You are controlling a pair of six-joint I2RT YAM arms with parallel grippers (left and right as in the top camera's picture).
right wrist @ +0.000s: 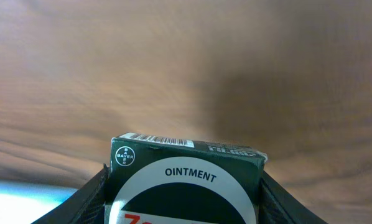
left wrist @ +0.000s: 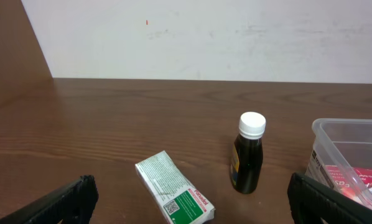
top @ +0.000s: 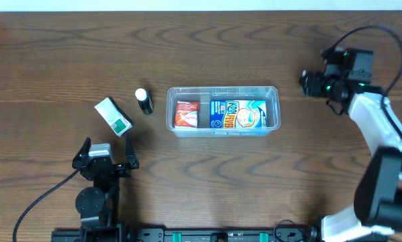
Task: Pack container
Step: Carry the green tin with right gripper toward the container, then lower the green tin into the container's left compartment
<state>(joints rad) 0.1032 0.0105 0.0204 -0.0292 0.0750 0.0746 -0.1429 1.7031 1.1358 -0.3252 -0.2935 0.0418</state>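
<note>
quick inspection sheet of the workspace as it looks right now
surface: brown wood-grain table
job's things: clear container holds a red-white packet and a blue-and-white carton
clutter: dark bottle with white cap, upright, and green-white box lying flat, both left of the container
grippers: left gripper open, empty; right gripper shut on an ointment box
cables: black cable by the left arm; second cable loops over the right arm
surroundings: white wall
</note>
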